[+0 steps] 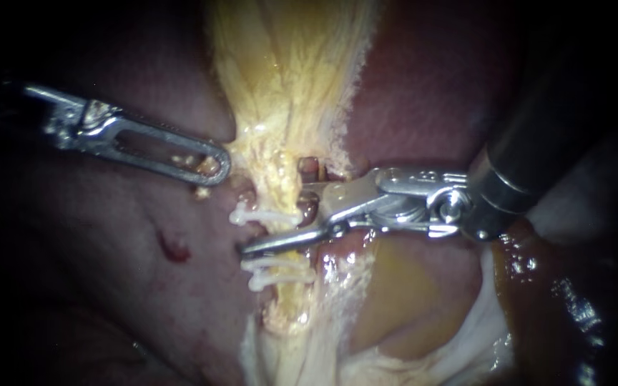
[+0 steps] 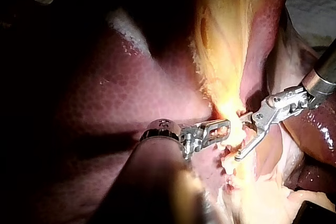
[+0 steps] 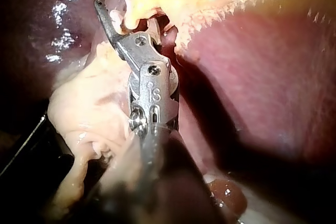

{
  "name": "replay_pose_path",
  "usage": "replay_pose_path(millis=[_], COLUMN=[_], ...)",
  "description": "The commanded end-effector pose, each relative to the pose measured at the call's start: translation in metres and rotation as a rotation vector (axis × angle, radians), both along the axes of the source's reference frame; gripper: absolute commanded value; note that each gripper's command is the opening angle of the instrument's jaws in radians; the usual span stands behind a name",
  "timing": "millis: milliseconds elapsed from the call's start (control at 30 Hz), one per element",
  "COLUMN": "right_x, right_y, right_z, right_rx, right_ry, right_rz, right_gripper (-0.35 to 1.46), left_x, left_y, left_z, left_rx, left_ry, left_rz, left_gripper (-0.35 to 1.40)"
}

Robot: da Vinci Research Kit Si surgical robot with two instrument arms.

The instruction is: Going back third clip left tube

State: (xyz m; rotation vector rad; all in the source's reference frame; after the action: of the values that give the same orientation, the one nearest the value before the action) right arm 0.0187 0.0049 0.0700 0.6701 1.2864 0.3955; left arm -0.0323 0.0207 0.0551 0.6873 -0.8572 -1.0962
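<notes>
White clips (image 1: 277, 266) on tube (image 1: 280, 193); right instrument (image 1: 275, 218) pincer open astride tube. Looks like withdrawal step; next: pull clear w/o snagging clips.

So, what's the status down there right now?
Right instrument: jaws open, one lying across the tube. Three white clips on it. Left instrument at the tube's edge. Nothing seen in the way.

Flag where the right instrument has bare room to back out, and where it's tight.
Free: bare liver below the left instrument, left of the tube; also liver above the right instrument, right of the tube. Crowded: at the clips, where its open jaws sit at the tube, one jaw between clips, left instrument close by.
</notes>
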Motion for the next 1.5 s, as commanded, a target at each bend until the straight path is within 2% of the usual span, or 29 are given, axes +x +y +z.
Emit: replay_pose_path(millis=[33, 267, 533, 767, 1133, 1300, 1500], right_x=[-0.0004, -0.0045, -0.0102, -0.0135, -0.0148, -0.0151, -0.0151], right_y=[0.0000, 0.0000, 0.0003, 0.0008, 0.0009, 0.0008, 0.0009], right_z=[-0.0002, -0.0013, -0.0041, -0.0060, -0.0060, -0.0060, -0.0059], right_rx=[-0.005, -0.064, -0.121, -0.166, -0.189, -0.190, -0.196], right_ry=[0.000, 0.003, -0.005, 0.002, 0.004, 0.002, 0.002], right_rz=[0.000, -0.003, 0.003, -0.006, -0.010, -0.008, -0.009], right_gripper=[0.50, 0.50, 0.50, 0.50, 0.50, 0.50, 0.50], left_x=[0.0000, 0.0001, 0.0001, 0.0001, -0.0005, -0.0018, -0.0042], left_y=[0.0000, 0.0000, -0.0001, 0.0000, 0.0001, -0.0001, -0.0001], left_z=[0.0000, 0.0001, 0.0003, 0.0005, 0.0010, 0.0027, 0.0057], left_rx=[0.000, -0.001, -0.001, -0.002, -0.003, 0.004, 0.006], left_ry=[0.001, 0.000, 0.000, 0.000, 0.002, 0.000, 0.009], left_rz=[0.000, 0.001, 0.001, 0.001, -0.001, -0.004, 0.011], left_gripper=[-0.35, -0.35, -0.35, -0.35, -0.35, -0.35, -0.35])
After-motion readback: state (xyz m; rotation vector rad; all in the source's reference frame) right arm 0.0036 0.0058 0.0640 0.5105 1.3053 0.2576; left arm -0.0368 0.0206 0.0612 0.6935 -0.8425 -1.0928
